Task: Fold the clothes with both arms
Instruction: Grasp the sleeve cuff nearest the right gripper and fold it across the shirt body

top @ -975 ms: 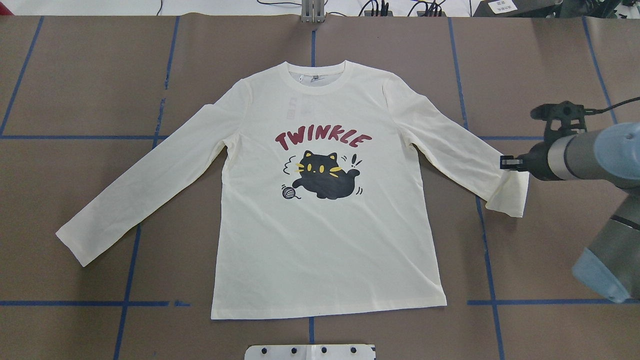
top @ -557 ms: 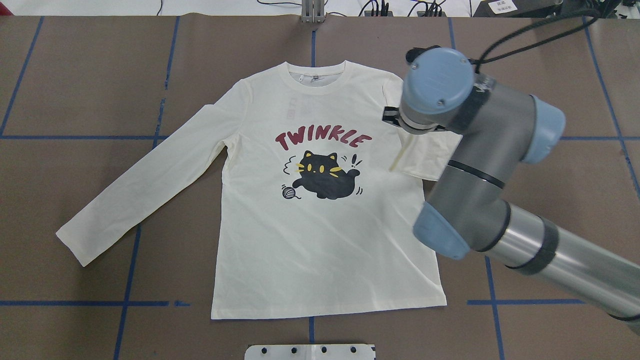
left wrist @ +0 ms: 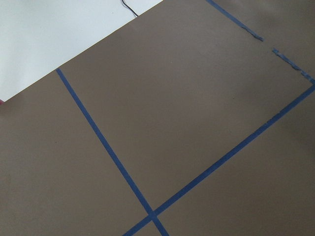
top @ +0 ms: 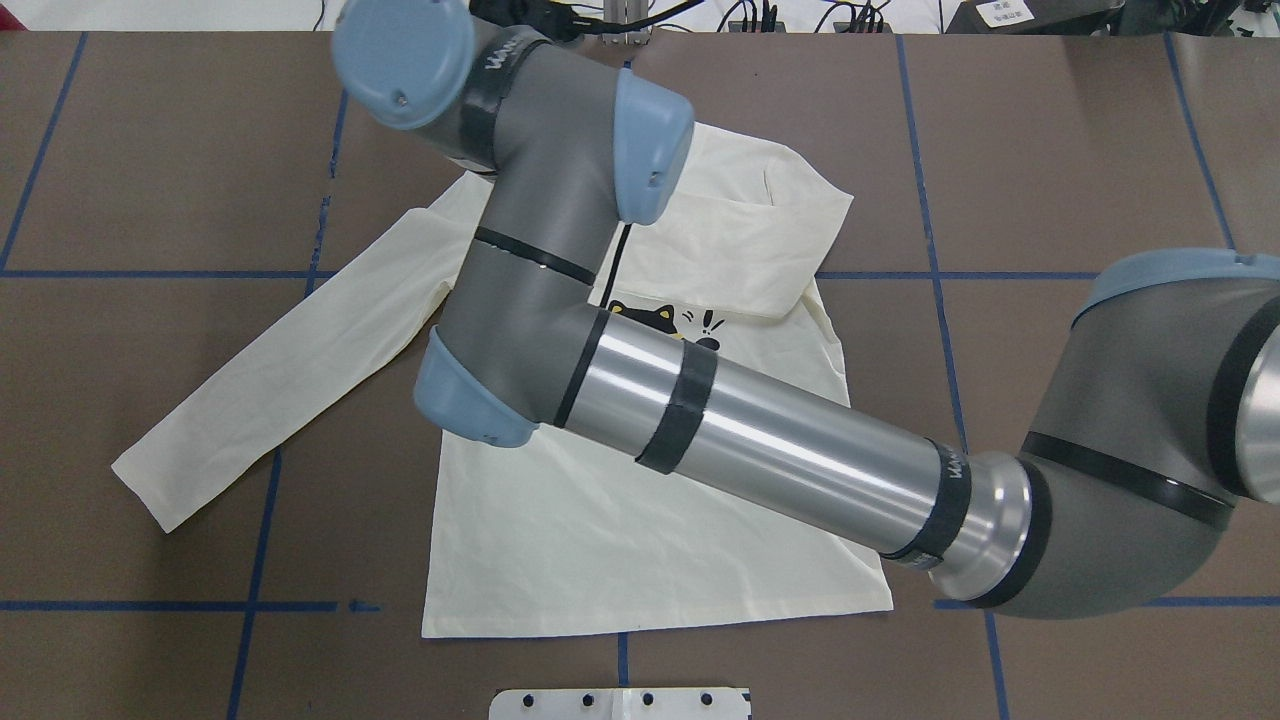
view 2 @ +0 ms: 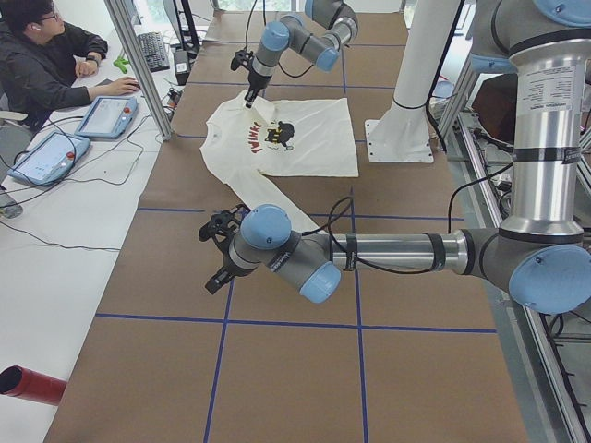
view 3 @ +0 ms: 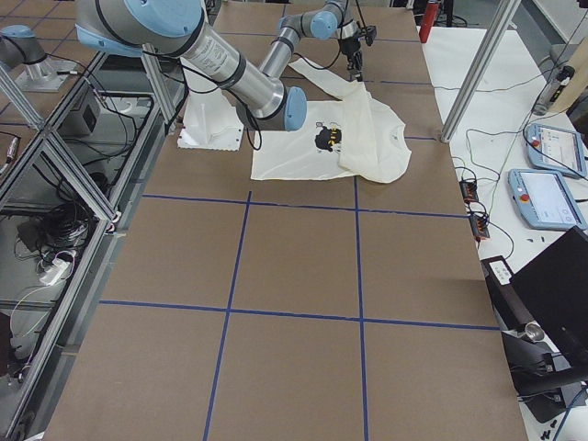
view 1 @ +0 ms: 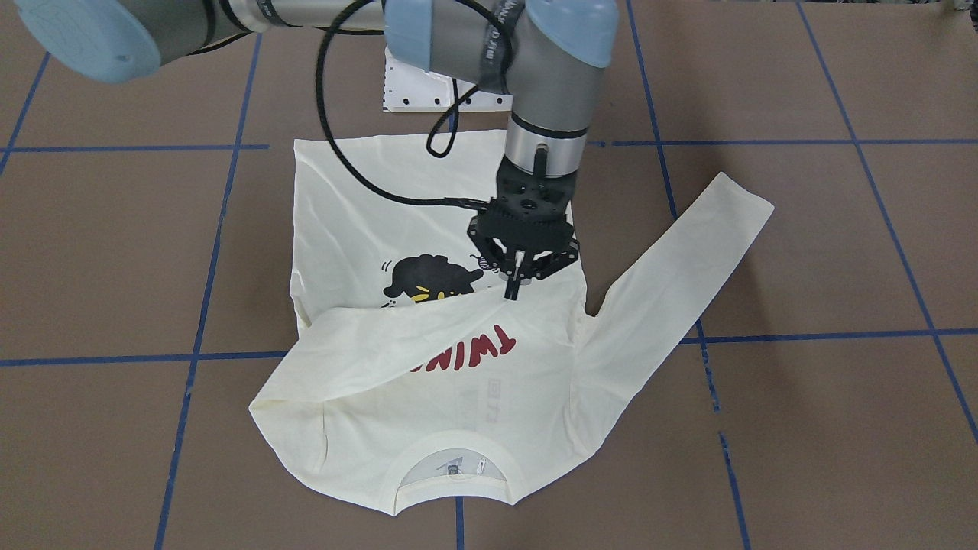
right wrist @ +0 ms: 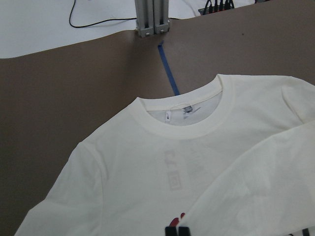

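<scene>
One shirt (view 1: 428,412) lies print-up on the table (view 1: 802,252). Two grippers: the right gripper (view 1: 513,290) clamps a sleeve end laid across its chest; the left gripper (view 2: 216,256) hangs well apart, and I cannot tell if it is closed.

the cream long-sleeved t-shirt (view 1: 359,206) lies flat, print up, its black cat and red lettering partly covered by one sleeve (view 1: 397,340) folded across the chest, cuff pinched in the right gripper (view 1: 513,289). the other sleeve (view 1: 672,260) lies outstretched. the left arm (view 2: 369,251) hovers well apart.
</scene>
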Controlling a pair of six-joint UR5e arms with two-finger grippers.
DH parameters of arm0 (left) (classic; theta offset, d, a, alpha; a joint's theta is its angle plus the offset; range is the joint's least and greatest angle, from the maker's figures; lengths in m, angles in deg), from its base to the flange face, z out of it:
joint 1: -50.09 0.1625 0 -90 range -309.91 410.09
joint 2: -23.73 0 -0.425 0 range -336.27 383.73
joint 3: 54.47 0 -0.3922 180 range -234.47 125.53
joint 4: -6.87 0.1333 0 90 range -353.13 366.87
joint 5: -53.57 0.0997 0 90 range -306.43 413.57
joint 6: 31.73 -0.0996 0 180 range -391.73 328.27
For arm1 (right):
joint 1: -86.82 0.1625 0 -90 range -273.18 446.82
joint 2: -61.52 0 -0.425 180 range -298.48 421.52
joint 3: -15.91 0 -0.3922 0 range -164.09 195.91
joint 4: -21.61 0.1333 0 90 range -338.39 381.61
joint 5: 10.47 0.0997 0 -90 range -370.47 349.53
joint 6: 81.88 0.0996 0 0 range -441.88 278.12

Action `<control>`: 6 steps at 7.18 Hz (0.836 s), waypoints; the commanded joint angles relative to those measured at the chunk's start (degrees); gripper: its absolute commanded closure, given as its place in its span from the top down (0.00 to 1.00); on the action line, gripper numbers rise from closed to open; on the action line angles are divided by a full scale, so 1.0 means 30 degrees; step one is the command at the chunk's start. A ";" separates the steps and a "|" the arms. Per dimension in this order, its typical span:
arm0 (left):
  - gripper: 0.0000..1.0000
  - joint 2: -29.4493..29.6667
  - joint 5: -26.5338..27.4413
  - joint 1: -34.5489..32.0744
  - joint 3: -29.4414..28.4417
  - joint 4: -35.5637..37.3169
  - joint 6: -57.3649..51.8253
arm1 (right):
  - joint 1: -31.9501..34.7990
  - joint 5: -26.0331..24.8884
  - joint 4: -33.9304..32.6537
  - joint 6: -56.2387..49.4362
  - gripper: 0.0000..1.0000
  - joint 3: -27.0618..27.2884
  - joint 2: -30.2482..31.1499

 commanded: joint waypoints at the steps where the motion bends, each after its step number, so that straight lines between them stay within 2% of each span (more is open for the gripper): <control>1: 1.00 -0.0015 0.0000 0.0000 -0.0036 -0.0001 -0.0004 | -0.1951 -0.2171 0.1906 0.0382 0.00 -0.2136 -0.0877; 3: 1.00 -0.0189 0.0000 -0.0029 -0.0036 -0.0001 -0.0004 | -0.2542 -0.3223 0.2371 0.1230 0.00 -0.2747 -0.1082; 5: 1.00 -0.0279 0.0000 -0.0029 -0.0007 -0.0001 -0.0004 | -0.2397 -0.3227 0.2696 0.1348 0.17 -0.3308 -0.1580; 6: 1.00 -0.0279 0.0000 -0.0029 -0.0007 -0.0001 -0.0004 | -0.2251 -0.3227 0.2697 0.1030 0.99 -0.3425 -0.1611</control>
